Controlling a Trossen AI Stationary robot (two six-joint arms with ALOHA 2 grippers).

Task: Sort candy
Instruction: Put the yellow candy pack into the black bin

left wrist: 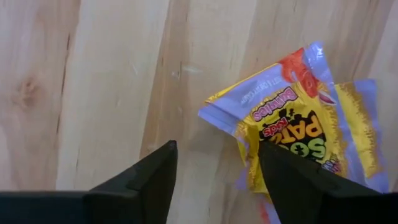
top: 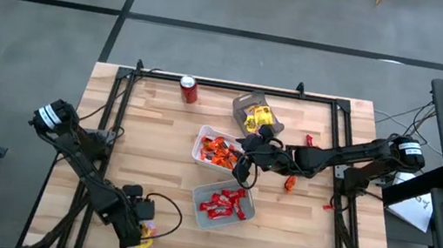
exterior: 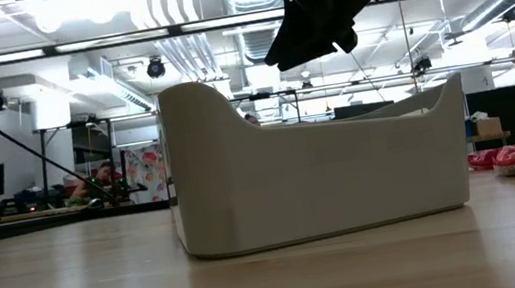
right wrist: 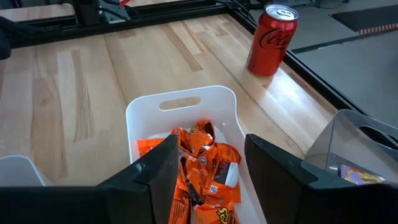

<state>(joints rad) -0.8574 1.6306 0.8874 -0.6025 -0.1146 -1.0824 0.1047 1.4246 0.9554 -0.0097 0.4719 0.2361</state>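
Soda can (right wrist: 272, 38) beyond orange-candy tray (right wrist: 140, 115) | right gripper (right wrist: 205, 165) spread above | left gripper (left wrist: 214, 180) spread beside yellow candy (left wrist: 298, 134)

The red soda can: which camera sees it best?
The right wrist view shows the red metal soda can best: upright on the wooden table's edge, its label and silver top readable. The high view shows it only as a small red shape from above. The low and left wrist views do not show it.
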